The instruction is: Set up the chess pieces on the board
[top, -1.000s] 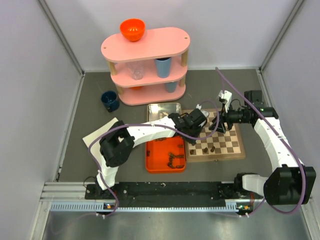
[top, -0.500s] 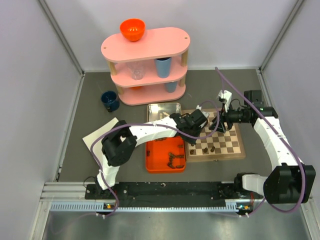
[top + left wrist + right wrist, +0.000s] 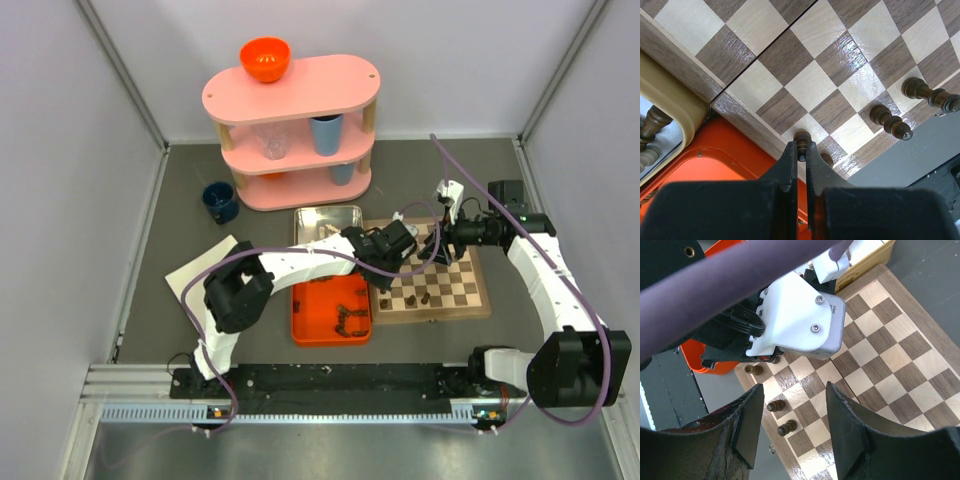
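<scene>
The board (image 3: 455,285) lies right of centre, its checkers also filling the left wrist view (image 3: 805,55). My left gripper (image 3: 801,147) is shut on a dark brown chess piece (image 3: 801,136), held just over the board's near-left corner by the border. A second dark piece (image 3: 826,159) stands right beside it. Two more dark pieces (image 3: 891,123) (image 3: 932,95) stand along the near row. My right gripper (image 3: 795,425) hangs open above the board (image 3: 880,355), nothing between its fingers, over empty squares. In the top view the right gripper (image 3: 440,240) sits over the board's far half.
An orange tray (image 3: 312,322) with several dark pieces lies left of the board. A silver tin (image 3: 345,213) with pale pieces lies behind the tray. A pink shelf (image 3: 295,95) with cups and an orange bowl (image 3: 265,58) stands at the back. A blue cup (image 3: 220,200) stands left.
The left arm has edged very slightly; its grip on the dark piece is unchanged. The right arm has stayed still.
</scene>
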Robot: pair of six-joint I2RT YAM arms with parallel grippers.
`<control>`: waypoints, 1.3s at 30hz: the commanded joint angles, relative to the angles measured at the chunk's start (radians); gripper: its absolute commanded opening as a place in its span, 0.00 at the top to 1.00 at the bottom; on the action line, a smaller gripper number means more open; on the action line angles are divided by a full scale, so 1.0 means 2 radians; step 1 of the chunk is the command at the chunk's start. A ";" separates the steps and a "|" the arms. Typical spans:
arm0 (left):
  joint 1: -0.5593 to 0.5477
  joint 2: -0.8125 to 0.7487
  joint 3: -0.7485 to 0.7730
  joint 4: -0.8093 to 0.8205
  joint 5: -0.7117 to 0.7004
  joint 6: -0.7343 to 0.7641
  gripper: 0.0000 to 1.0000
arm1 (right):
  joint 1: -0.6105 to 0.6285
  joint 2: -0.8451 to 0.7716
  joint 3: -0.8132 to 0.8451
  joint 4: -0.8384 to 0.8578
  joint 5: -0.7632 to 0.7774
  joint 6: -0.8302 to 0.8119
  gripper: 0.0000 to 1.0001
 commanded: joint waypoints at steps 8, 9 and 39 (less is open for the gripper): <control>-0.007 0.017 0.016 -0.010 0.006 0.006 0.97 | -0.003 -0.001 0.003 0.012 -0.017 0.003 0.47; -0.007 0.017 0.016 -0.010 0.007 0.006 0.95 | -0.003 -0.001 0.003 0.012 -0.017 0.003 0.47; -0.007 -0.089 0.003 0.023 -0.048 -0.002 0.32 | -0.003 -0.015 -0.003 0.011 -0.005 -0.010 0.47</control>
